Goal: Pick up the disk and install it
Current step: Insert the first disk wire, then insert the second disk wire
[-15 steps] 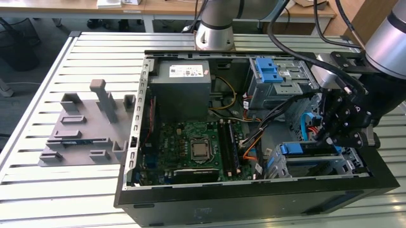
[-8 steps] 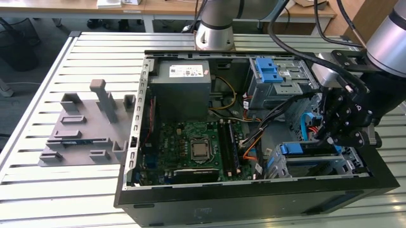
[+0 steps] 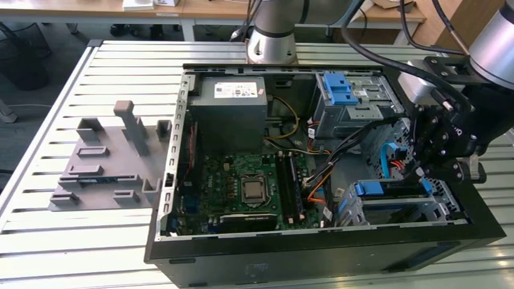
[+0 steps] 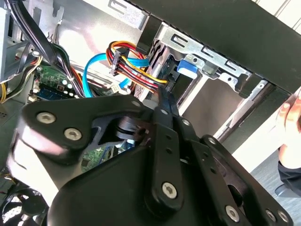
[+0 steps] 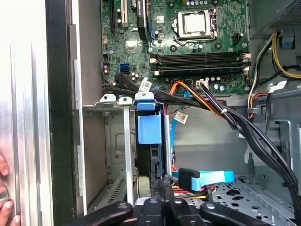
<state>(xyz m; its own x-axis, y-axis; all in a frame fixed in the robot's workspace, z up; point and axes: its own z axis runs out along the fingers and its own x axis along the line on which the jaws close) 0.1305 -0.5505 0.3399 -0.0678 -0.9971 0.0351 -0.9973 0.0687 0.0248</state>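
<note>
Just beyond claw (image 5: 163,188): seated disk (image 5: 149,129)

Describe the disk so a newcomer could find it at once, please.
In the open computer case, find the metal drive cage at the exterior view's lower right. The disk sits inside; its blue carrier bracket distinguishes it from the bare metal bays alongside.

Counting from where I hang: one open computer case (image 3: 321,253) on the slatted table (image 3: 48,241). One motherboard (image 3: 249,192) inside, one processor (image 3: 254,188) on it. One grey power-supply box (image 3: 229,111). Two metal drive cages: upper (image 3: 353,102), lower (image 3: 401,208). One grey fixture block (image 3: 108,159) beside the case. One pincer (image 3: 437,150), mine.
</note>
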